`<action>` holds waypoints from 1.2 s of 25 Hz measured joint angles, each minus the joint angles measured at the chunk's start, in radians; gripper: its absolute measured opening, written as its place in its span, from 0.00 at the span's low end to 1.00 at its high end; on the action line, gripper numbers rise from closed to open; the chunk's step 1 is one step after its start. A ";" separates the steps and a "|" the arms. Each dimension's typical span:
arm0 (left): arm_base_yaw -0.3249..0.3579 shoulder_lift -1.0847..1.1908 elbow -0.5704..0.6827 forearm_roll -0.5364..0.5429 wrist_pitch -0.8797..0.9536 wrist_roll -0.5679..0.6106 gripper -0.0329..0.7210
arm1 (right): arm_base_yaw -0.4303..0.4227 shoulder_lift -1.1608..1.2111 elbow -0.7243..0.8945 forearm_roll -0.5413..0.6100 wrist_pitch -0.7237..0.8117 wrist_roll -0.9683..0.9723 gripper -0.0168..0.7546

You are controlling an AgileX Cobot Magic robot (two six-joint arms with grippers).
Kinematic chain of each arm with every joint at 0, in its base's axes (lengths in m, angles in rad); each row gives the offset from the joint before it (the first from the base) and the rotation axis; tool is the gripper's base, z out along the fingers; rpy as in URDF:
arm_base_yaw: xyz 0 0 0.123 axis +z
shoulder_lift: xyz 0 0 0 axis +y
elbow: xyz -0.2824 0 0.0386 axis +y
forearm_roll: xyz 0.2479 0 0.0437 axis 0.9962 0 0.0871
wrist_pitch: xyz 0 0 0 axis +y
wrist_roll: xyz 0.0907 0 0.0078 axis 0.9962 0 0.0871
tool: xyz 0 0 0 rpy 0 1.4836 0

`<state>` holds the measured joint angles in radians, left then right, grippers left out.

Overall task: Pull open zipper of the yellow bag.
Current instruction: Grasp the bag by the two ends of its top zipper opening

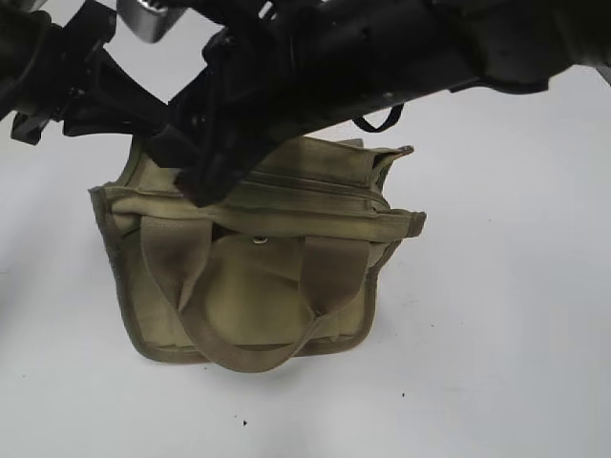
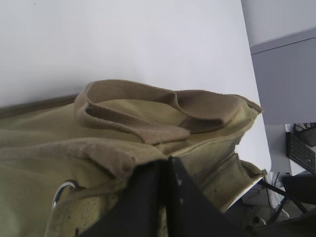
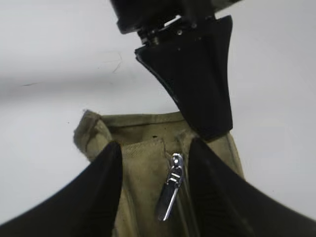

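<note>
The dark bulk of both arms (image 1: 315, 57) crowds the top of the exterior view nearest me, hanging over the yellow bag (image 1: 258, 286) and hiding most of its upper rear edge. The bag sits on a plain white table (image 1: 506, 334), one webbing handle (image 1: 248, 353) drooping down the front face around a small metal snap (image 1: 260, 242). I can read no brand, label or writing anywhere on the canvas or the arms. The left gripper (image 2: 167, 170) presses down onto the bag's top at its left end, fingers clenched together with no gap between them; whether any fabric is caught between them I cannot tell. Beside it in the left wrist view a metal ring (image 2: 63, 191) pokes out of the canvas. The right gripper (image 3: 153, 182) comes in over the other end, its two black fingers (image 3: 94, 197) spread either side of the zipper (image 3: 183, 207), with the shiny silver pull tab (image 3: 170, 186) lying loose between them, touching neither finger, so it holds nothing. The other gripper's black finger stands just beyond, against the bag's far edge. Past the table edge in the left wrist view I see a grey cabinet (image 2: 286, 74) and some dark gear on the floor.
</note>
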<state>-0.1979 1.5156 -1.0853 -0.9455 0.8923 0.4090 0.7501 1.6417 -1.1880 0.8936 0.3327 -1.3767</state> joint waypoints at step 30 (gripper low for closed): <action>0.000 0.002 -0.039 0.049 0.044 0.000 0.04 | 0.002 0.140 -0.035 -0.403 0.015 0.375 0.02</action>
<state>-0.1979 1.5177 -1.1247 -0.8969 0.9359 0.4090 0.7523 1.7819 -1.2231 0.4908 0.3475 -1.0013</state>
